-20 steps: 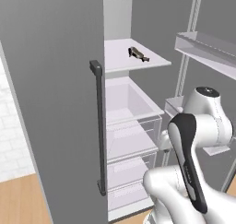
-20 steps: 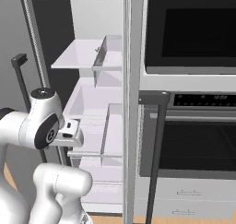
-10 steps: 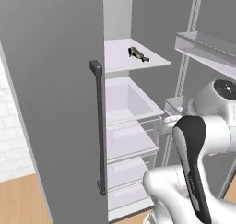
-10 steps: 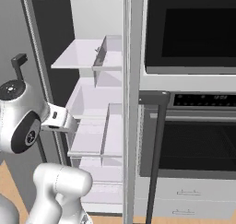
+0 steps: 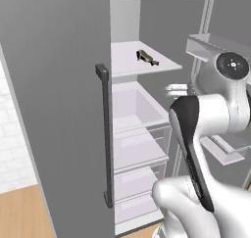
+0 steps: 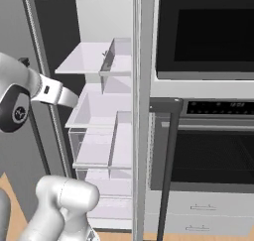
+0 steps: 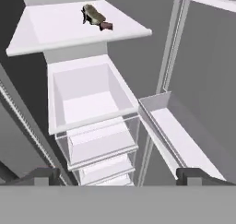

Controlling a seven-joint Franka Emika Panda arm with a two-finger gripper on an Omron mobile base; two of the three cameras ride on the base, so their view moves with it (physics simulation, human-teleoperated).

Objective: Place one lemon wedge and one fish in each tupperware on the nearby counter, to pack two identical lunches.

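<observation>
A small dark brown fish (image 5: 147, 57) lies on the white upper shelf (image 5: 127, 60) inside the open fridge. In the hand view the fish (image 7: 96, 16) sits at the top, far ahead of and above my gripper (image 7: 117, 176). The gripper is open, its two dark fingertips (image 7: 45, 175) spread wide with nothing between them. It points into the fridge, over the clear drawers. The lemon wedge, the tupperware and the counter are out of view.
The grey fridge door (image 5: 59, 109) with a dark bar handle (image 5: 105, 134) stands open on the left. Below the shelf are a white bin (image 7: 87, 98) and clear drawers (image 7: 101, 144). Door shelves (image 7: 177, 135) jut out on the right. A black oven (image 6: 208, 150) adjoins the fridge.
My arm has lifted, its upper joint rising and swinging right in the left base view. The fish stays on its shelf and the gripper stays open.
</observation>
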